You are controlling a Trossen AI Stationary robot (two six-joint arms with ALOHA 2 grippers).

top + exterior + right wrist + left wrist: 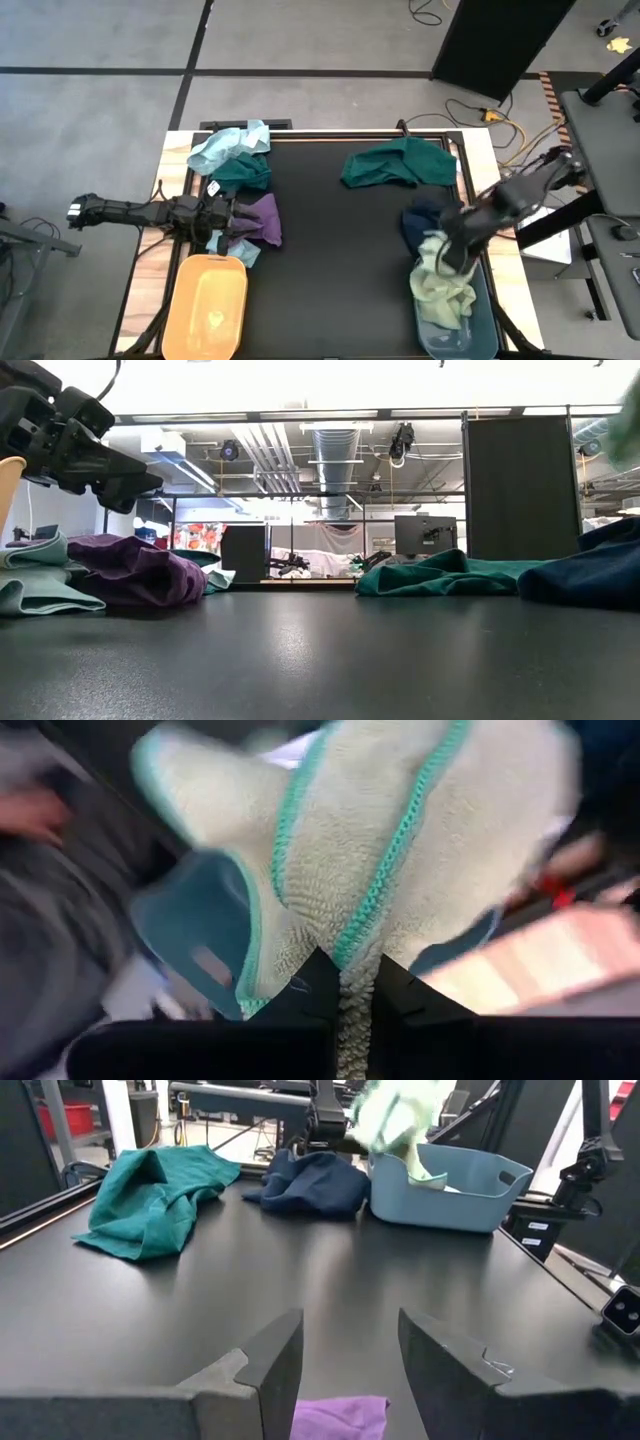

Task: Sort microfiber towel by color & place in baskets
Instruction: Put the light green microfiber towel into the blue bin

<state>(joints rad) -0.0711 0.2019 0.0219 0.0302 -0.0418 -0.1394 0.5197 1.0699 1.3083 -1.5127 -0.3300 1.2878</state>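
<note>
My right gripper (447,252) is shut on a pale yellow-green towel (443,285) and holds it over the grey-blue basket (484,315); the towel's lower folds lie in the basket. My left gripper (350,1360) is open and hovers just above the purple towel (263,221), which lies on the mat beside the orange-yellow basket (208,305). A dark green towel (398,163) and a navy towel (425,218) lie on the mat. A light blue towel (228,145) rests on another dark green one (243,173). My right gripper pinches the pale yellow-green towel between its two fingers at a bunched fold with teal stitched edging (352,955), several layers together. The fingers come from above, pointing down. The towel hangs below them, its lower part (445,300) lying in the grey-blue basket.
A small light blue cloth (238,250) lies at the orange-yellow basket's far corner. The black mat (340,260) is bare between the two baskets. Cables (500,125) run on the floor beyond the table's far right corner.
</note>
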